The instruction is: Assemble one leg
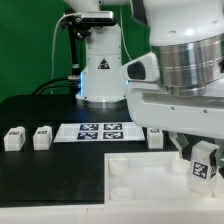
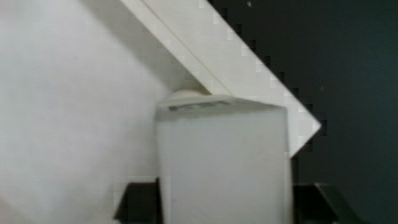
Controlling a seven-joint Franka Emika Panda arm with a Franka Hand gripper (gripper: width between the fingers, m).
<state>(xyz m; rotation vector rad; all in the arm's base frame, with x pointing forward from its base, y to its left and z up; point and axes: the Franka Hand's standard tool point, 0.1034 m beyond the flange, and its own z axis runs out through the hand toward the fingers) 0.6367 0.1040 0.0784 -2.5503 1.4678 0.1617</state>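
Leg point(image 1: 203, 167) is clamped in my gripper point(image 1: 202, 160), jaws closed on its sides, long axis upright, tag facing the exterior camera. It is at the panel's corner on the exterior view's right. In the wrist view the leg point(image 2: 222, 160) sits against the panel point(image 2: 71, 100) edge; I can't tell whether they touch, and the socket's opening is hidden. Next move, I judge: turn the leg to screw it in, then let go to regrip. Arm comes in steeply from above, wrist near vertical. Spare legs point(image 1: 13, 139) point(image 1: 42, 137) point(image 1: 155, 137) rest on the table point(image 1: 40, 180) either side of the marker board point(image 1: 100, 131).
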